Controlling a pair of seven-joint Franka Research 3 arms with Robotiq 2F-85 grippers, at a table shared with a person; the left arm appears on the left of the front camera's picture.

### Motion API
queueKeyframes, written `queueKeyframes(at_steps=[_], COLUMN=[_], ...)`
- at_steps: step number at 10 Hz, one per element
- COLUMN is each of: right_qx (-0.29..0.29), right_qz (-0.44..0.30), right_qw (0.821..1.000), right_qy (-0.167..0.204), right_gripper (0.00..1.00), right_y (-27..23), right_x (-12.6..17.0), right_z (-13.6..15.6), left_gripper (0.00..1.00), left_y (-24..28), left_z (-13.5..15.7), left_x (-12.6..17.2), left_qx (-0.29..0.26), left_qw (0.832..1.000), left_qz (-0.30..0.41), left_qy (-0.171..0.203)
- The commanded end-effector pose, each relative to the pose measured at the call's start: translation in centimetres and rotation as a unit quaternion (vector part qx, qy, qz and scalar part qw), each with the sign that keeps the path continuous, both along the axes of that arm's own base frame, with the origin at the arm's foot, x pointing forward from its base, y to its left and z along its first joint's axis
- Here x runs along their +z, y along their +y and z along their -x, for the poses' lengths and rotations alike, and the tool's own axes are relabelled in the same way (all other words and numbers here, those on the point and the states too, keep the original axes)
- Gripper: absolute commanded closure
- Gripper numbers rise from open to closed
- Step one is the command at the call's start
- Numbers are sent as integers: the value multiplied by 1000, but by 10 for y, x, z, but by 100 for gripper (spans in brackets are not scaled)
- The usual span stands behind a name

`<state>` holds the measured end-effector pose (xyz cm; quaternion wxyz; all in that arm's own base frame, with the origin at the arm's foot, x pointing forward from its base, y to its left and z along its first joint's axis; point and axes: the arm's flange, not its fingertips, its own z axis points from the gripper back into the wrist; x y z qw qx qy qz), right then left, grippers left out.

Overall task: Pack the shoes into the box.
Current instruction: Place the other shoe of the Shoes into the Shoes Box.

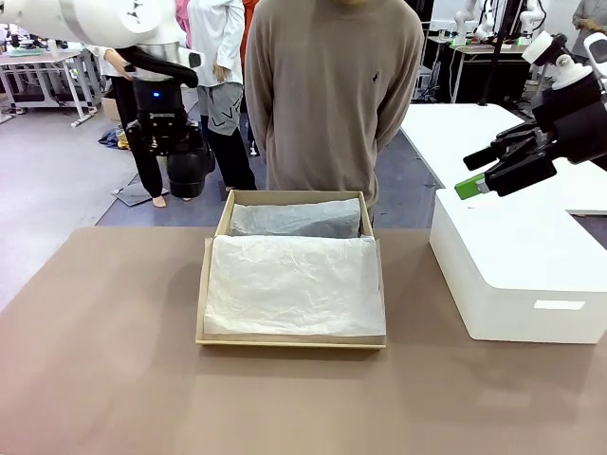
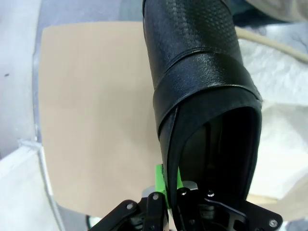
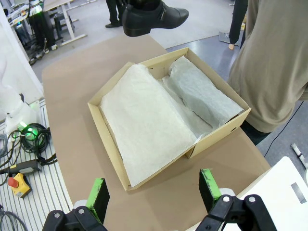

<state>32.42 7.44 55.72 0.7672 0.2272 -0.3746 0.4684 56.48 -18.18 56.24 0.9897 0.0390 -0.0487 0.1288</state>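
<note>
The left gripper [image 1: 163, 133] is closed tight on a black shiny shoe [image 1: 188, 172]. In the left wrist view, its jaws pinch the rim of the shoe's [image 2: 202, 72] opening, one green pad [image 2: 161, 185] on the outside and the other finger inside. The shoe hangs in the air over the far left of the table [image 1: 95, 360], left of the box and clear of it.

The right gripper [image 1: 484, 180] hangs with its jaws wide apart and nothing between them, above a white block [image 1: 522, 275] on the right side of the table. In the right wrist view its two green pads [image 3: 98, 192] are at the bottom, with the box beyond them.

The box [image 1: 202, 294], tan cardboard, sits open in the middle of the table. White tissue paper [image 1: 294, 284] covers its near part. In its far part lies a tissue-covered mound [image 1: 294, 220]; what is under it cannot be seen. A person [image 1: 332, 95] stands just beyond the far edge of the table, behind the box.
</note>
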Motion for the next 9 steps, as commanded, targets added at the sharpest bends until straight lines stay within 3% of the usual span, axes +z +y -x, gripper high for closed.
queueKeyframes(at_steps=[1, 4, 9], right_qx=[13, 13, 13], right_qz=[-9, -9, -9], right_qw=[1000, 1000, 1000], right_qy=[-8, -8, -8], right_gripper=[0, 0, 0], right_y=[0, 0, 0], right_x=[-1, -1, -1], right_z=[-4, -4, -4], left_gripper=[100, 100, 100], left_y=[-21, -59, -108], left_z=[-3, -1, 1], left_x=[6, 10, 5], left_qx=[81, 164, 274], left_qw=[996, 986, 960], left_qz=[-21, -7, 32], left_qy=[8, 15, -35])
